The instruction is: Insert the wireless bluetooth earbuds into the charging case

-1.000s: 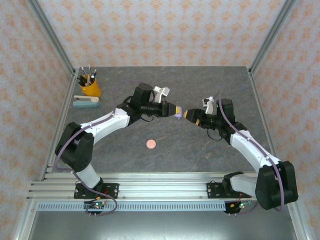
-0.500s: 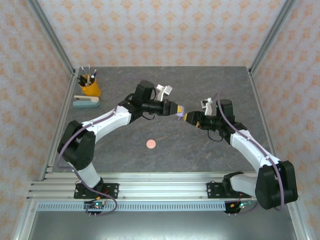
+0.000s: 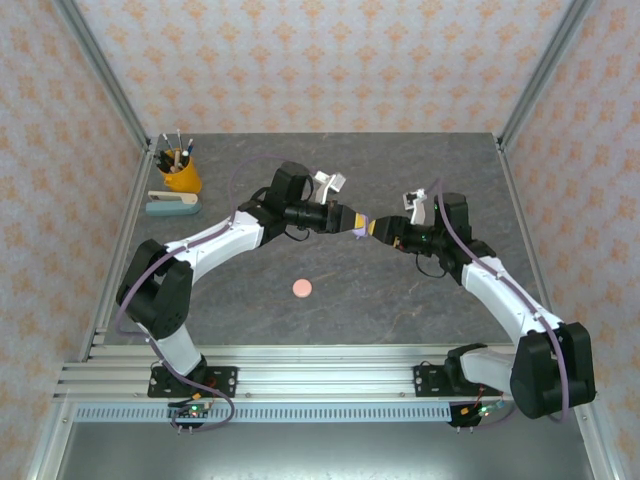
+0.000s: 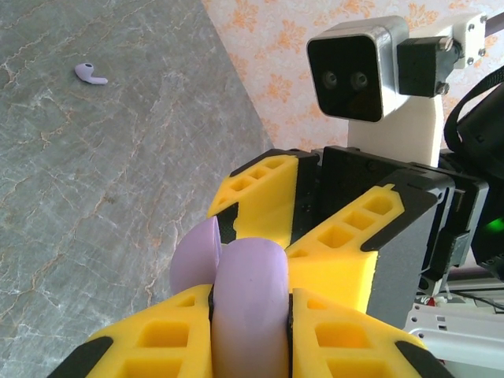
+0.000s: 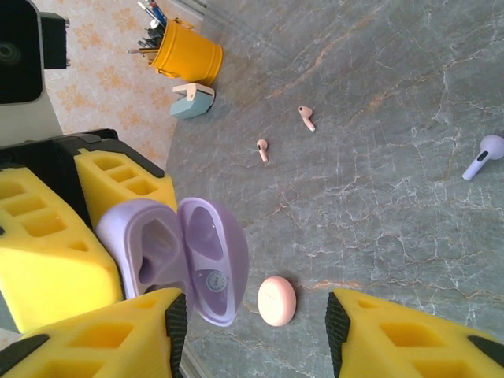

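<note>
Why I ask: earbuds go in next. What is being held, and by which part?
The left gripper clamps the open purple case by one half; the other stands free. The right gripper holds nothing.

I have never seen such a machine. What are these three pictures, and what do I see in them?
You see two robot arms, the left arm and the right arm, bolted at the near edge of a table. Each ends in a yellow two-finger claw. One picture is taken from above and behind the arms. The other two come from a small camera on each wrist. The left claw is shut on an open purple case, held above the table. The right claw is open and faces it. On the table lie a pink case, two pink earbuds, two purple earbuds, a yellow cup of pens and a stapler.
</note>
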Motion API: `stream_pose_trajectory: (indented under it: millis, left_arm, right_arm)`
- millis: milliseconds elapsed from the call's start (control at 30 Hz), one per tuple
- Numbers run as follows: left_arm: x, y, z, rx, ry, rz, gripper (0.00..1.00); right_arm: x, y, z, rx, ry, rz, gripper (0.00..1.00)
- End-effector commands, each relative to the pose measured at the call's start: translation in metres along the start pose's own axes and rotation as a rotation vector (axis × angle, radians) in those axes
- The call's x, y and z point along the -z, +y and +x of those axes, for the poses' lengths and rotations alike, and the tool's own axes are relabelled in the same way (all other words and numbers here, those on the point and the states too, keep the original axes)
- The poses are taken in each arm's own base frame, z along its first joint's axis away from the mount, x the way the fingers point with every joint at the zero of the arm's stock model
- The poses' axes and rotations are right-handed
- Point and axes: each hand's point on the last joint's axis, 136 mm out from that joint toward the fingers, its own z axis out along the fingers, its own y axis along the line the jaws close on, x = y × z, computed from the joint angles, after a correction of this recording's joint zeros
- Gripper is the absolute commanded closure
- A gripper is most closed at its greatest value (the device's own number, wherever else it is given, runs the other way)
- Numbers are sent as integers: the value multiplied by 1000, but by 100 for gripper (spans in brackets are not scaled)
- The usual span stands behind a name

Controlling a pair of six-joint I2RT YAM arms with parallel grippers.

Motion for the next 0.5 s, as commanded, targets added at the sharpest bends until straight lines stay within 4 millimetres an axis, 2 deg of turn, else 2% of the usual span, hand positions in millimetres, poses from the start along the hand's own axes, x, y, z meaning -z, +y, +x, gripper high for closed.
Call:
stream_pose_trajectory:
  millis: [0, 467]
  left_arm:
    - [1, -15, -4, -41, 9, 35, 100]
    - [-6, -18, -7, -46, 24, 41, 100]
  right_arm:
    - [-1, 9, -13, 26, -14, -29, 49]
    - [-4, 9, -9, 19, 6, -52, 51]
